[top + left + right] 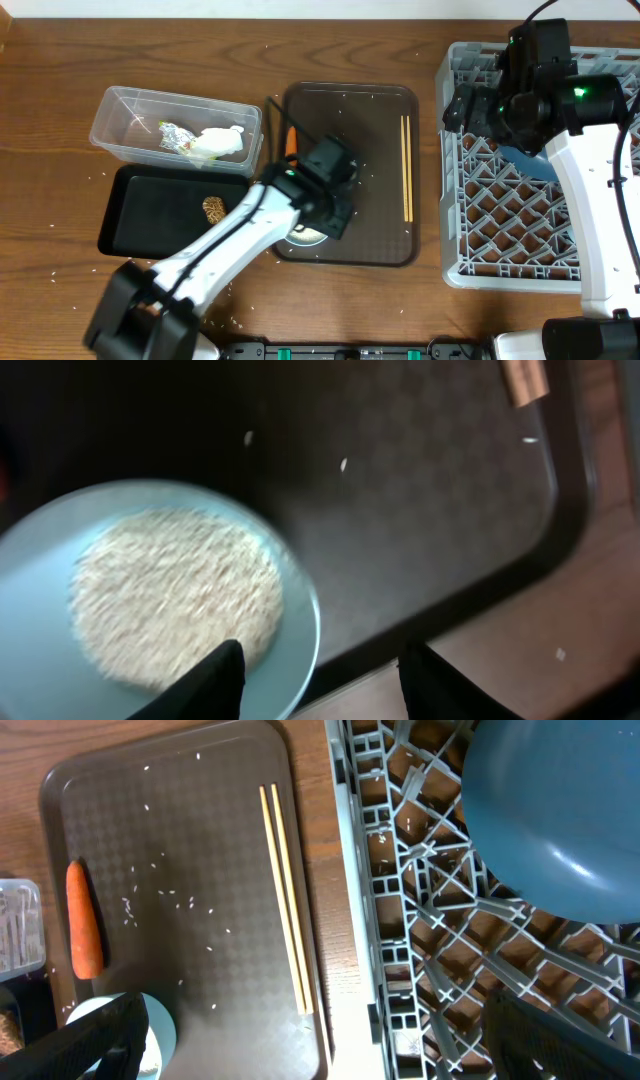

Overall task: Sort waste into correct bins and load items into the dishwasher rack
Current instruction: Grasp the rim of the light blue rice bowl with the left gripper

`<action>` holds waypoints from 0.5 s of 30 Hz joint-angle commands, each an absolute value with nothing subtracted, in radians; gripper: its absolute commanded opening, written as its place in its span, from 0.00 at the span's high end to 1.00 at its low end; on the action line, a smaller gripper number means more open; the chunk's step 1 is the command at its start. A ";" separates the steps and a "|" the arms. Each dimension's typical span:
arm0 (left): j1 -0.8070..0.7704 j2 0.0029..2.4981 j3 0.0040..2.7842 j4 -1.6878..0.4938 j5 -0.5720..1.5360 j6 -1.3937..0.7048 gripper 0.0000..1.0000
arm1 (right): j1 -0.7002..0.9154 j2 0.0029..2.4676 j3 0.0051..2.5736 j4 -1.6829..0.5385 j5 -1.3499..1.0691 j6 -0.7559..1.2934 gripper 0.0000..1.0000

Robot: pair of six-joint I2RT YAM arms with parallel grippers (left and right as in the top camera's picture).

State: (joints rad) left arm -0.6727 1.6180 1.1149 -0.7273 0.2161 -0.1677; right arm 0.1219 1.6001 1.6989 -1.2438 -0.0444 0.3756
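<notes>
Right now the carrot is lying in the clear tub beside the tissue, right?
Not quite. The carrot lies on the brown tray, not in the clear tub. The right wrist view shows it there. The tissue is in the tub, as the overhead view shows.

Twin machines in one livery: the left arm (225, 240) and right arm (600, 210) wear smooth white shells on their long links, with blocky black housings at joints and wrists. A green status light (578, 94) glows on the right arm's wrist block. Thin black cables (296, 126) trail from the left. The left end effector (320, 678) and right end effector (325, 1040) carry matte black fingers (212, 682).
</notes>
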 commanded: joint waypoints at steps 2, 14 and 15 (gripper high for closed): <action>-0.685 1.715 1.109 -0.683 0.144 -0.216 0.51 | 0.117 1.602 1.700 -1.243 -0.034 0.389 0.01; -0.687 1.844 1.109 -0.566 0.139 -0.260 0.75 | 0.117 1.602 1.700 -1.245 -0.034 0.389 0.01; -0.687 1.857 1.109 -0.555 0.141 -0.261 0.76 | 0.117 1.602 1.700 -1.245 -0.034 0.389 0.01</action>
State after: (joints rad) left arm -0.6846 1.8217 1.1145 -0.5709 0.1501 -0.2485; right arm 0.1219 1.6001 1.6989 -1.2449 -0.0444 0.3756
